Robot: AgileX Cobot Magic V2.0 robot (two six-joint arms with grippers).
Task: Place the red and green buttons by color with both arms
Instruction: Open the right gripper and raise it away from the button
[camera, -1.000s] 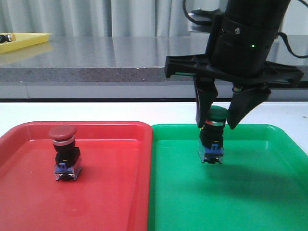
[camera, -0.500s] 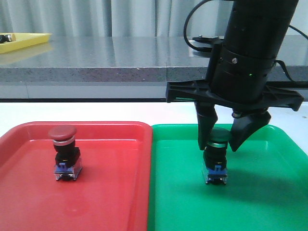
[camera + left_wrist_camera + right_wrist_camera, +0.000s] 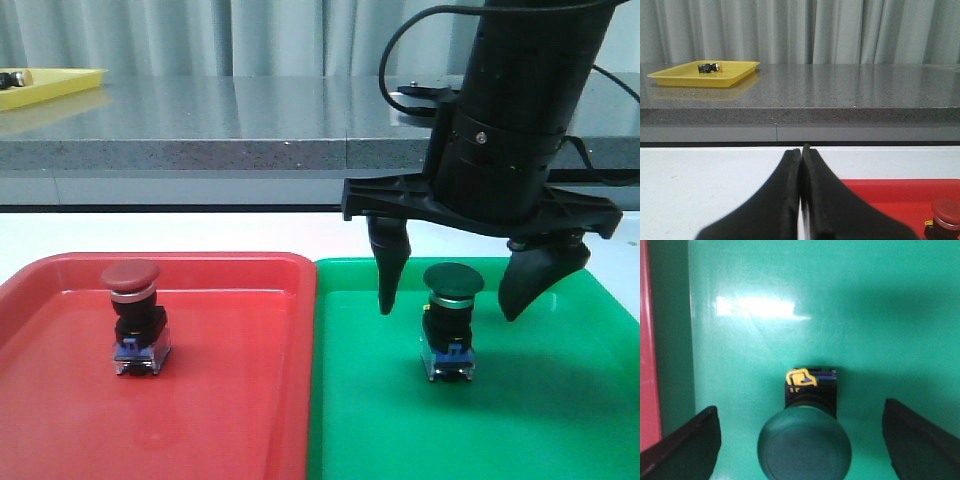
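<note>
The green button [image 3: 450, 320] stands upright on the green tray [image 3: 560, 420]. My right gripper [image 3: 452, 300] hangs over it, open, one finger on each side of the cap and clear of it. In the right wrist view the green cap [image 3: 804, 445] lies between the two spread fingers [image 3: 687, 447]. The red button [image 3: 133, 316] stands upright on the red tray [image 3: 230, 420]; its cap [image 3: 946, 210] shows at the edge of the left wrist view. My left gripper [image 3: 801, 151] is shut and empty, over the white table beside the red tray [image 3: 885, 200].
A yellow tray [image 3: 50, 82] with a small dark part sits on the grey counter behind the table; it also shows in the left wrist view [image 3: 705, 75]. The red and green trays touch side by side. A grey curtain hangs at the back.
My right gripper carried the green button down onto the green tray, then opened and let it go. The red button has not moved.
</note>
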